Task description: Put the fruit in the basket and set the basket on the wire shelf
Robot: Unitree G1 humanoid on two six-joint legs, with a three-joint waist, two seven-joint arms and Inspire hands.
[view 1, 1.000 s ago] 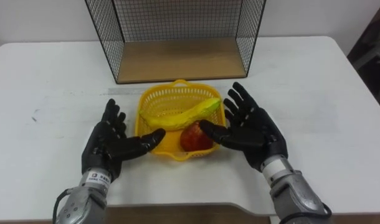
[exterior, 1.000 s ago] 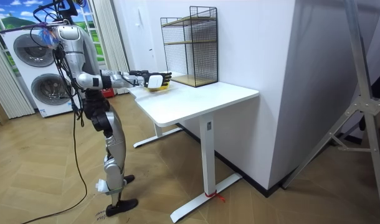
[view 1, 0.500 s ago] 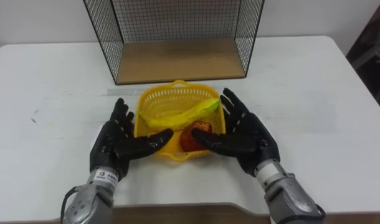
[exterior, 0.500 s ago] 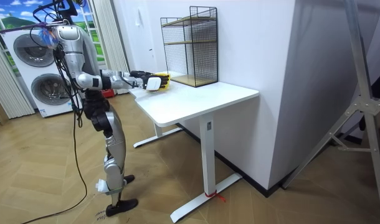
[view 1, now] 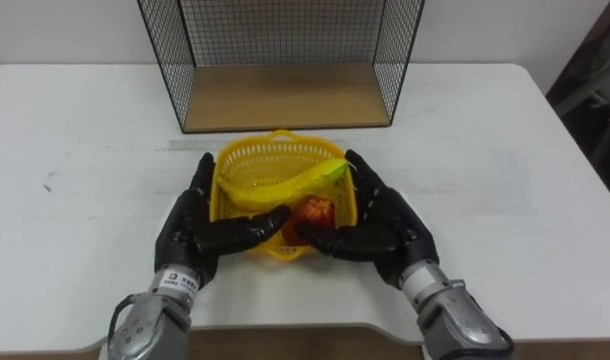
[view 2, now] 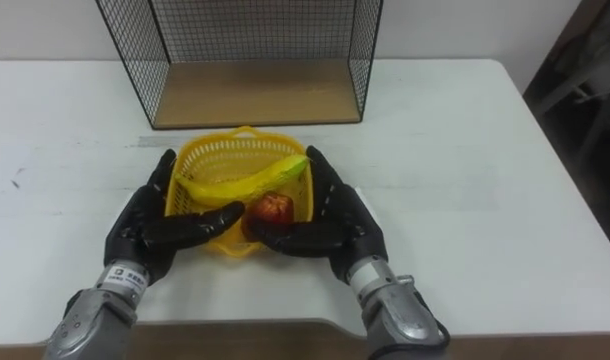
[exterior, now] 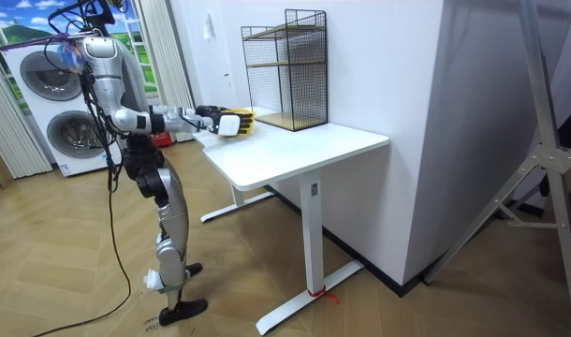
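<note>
Since fruit (view 1: pixel 285 184) sits in basket (view 1: pixel 263 158), we clamp it between straight-fingered left hand (view 1: pixel 190 235), right hand (view 1: pixel 385 226); next lift to wire shelf (view 1: pixel 285 95), 12 o'clock

The top edge cuts off the wire shelf (view 1: pixel 283 95); the left hand (view 1: pixel 193 228) and right hand (view 1: pixel 383 226) hide the sides of the basket (view 1: pixel 275 158).

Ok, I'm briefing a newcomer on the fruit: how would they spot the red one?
On the white table, just before the wire shelf, stands a yellow basket. The red fruit lies at its near side, round and small beside the long yellow banana.
</note>
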